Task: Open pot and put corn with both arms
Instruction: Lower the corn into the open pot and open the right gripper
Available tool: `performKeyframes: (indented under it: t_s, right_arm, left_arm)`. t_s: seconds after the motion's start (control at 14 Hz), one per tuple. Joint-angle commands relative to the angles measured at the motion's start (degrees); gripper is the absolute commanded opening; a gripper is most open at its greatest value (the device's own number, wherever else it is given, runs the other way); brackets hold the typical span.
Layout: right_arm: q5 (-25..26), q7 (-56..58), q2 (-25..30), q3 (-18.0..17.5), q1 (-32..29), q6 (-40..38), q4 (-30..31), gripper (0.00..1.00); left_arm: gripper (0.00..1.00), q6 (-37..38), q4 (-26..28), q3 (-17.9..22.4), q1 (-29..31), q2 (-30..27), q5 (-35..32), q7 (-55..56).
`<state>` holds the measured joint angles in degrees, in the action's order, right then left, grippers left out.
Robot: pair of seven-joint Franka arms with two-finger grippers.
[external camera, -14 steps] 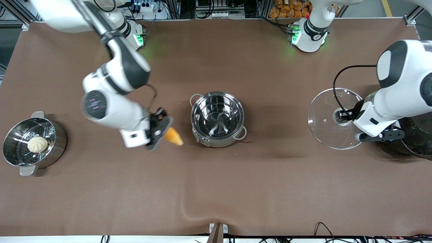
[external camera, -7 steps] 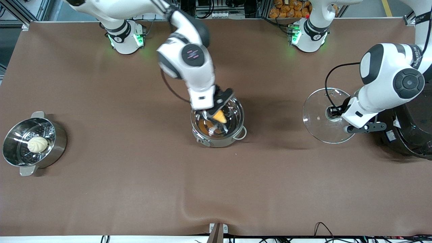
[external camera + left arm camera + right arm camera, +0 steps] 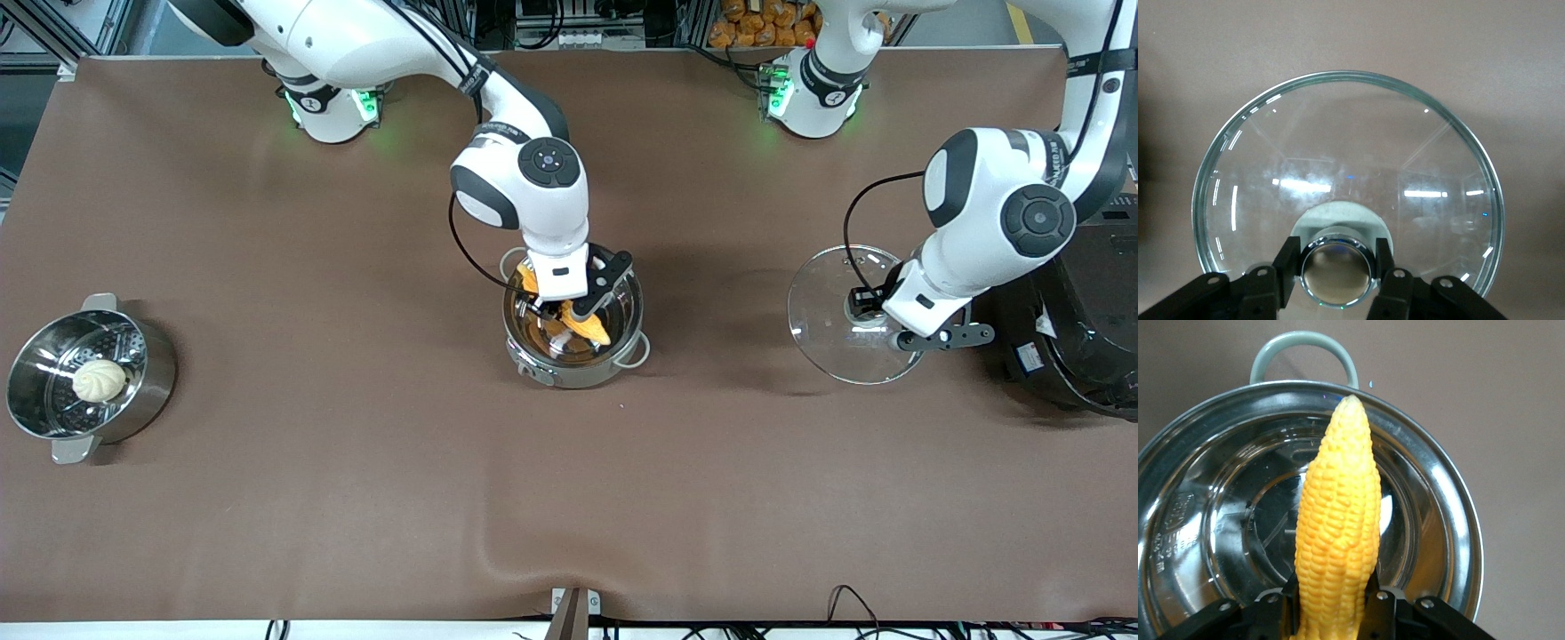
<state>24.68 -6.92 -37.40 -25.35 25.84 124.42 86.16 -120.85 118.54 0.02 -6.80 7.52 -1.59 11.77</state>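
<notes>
R gripper (image 3: pixel 569 313) is clamped on the corn (image 3: pixel 1338 520) around its middle, tip hanging free over the open pot (image 3: pixel 628 283), pot sitting mid-table. In the R wrist cam the tip points to 12 o'clock, toward the pale loop handle (image 3: pixel 1303 350). I judge the corn stiff, light, kernels bumpy so decent friction; the taper could let it squirm, so the thick middle is the right hold imo. L gripper (image 3: pixel 1338 267) is pinched on the lid's knob (image 3: pixel 1337 273), glass lid (image 3: pixel 822 302) up over the table toward the L arm's end, next to the black cooker (image 3: pixel 1089 338). Glass = heavy-ish, slick, fragile; the knob is the only sane hold, I'd keep it level. Steamer pot w/ bun (image 3: pixel 99 380) sits at the R arm's end, untouched.
</notes>
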Motion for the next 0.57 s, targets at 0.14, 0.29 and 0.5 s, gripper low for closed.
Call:
performKeyframes:
  t_s: [0.14,0.29,0.5]
  right_arm:
    - [1.96,-0.37,-1.36,-0.57,0.08,3.18,-0.99,1.0]
    - [1.25,-0.98,-0.57,-0.75,-0.97,3.11,-1.08,1.0]
    - [-1.37,-0.81,2.76,-1.19,-4.39,1.45,-1.08,1.0]
  left_arm:
    - [0.0,-3.59,5.02,-0.55,0.74,-5.48,1.06,-0.17]
    - [0.0,-6.93,7.84,-0.55,0.74,-6.63,1.06,0.27]
    - [0.0,-10.37,9.87,-0.55,0.74,-6.64,1.06,0.36]
